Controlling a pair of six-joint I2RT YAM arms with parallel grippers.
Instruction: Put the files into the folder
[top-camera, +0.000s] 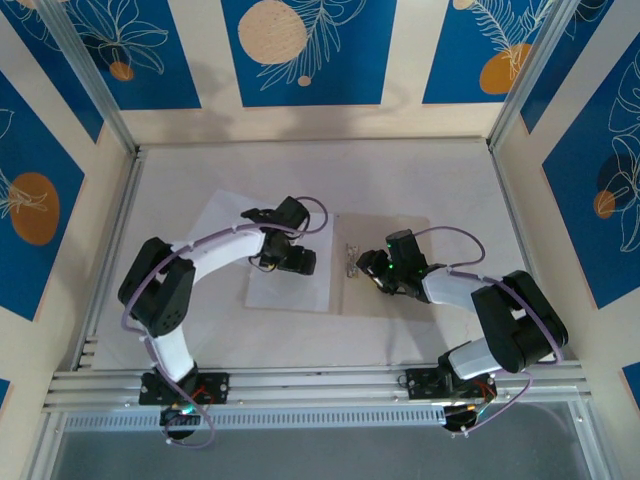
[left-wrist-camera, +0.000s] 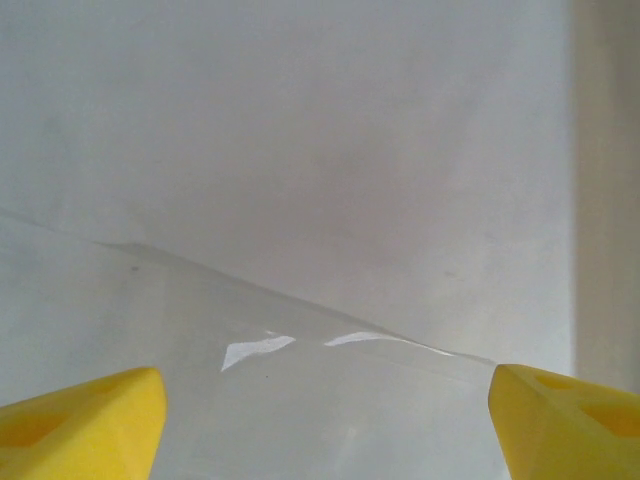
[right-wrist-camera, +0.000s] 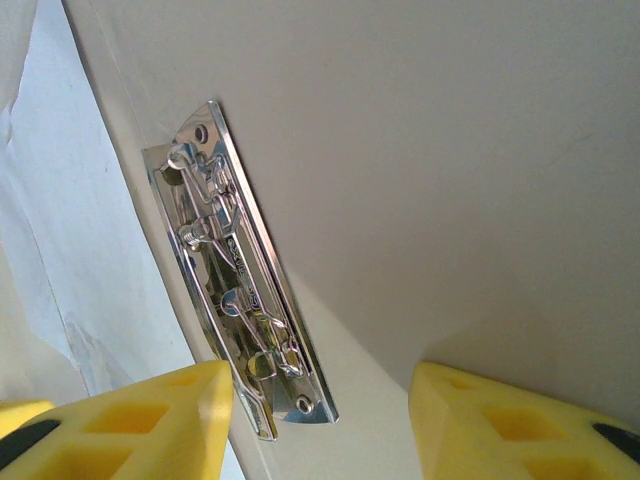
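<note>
Spreading on both sides of its metal clip, the folder lies flat; the 2 files lie left of the clip. Both claws stand released: left gripper above the files, right gripper just beside the clip.

files left on folder's open cover | folder's bare half right, just beside | clip near folder's middle

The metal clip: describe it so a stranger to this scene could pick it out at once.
On the pale table, find the beige folder lying partly under the white sheets. The clip sits near the folder's middle, a narrow strip and the one shiny chrome thing among flat paper and card.
</note>
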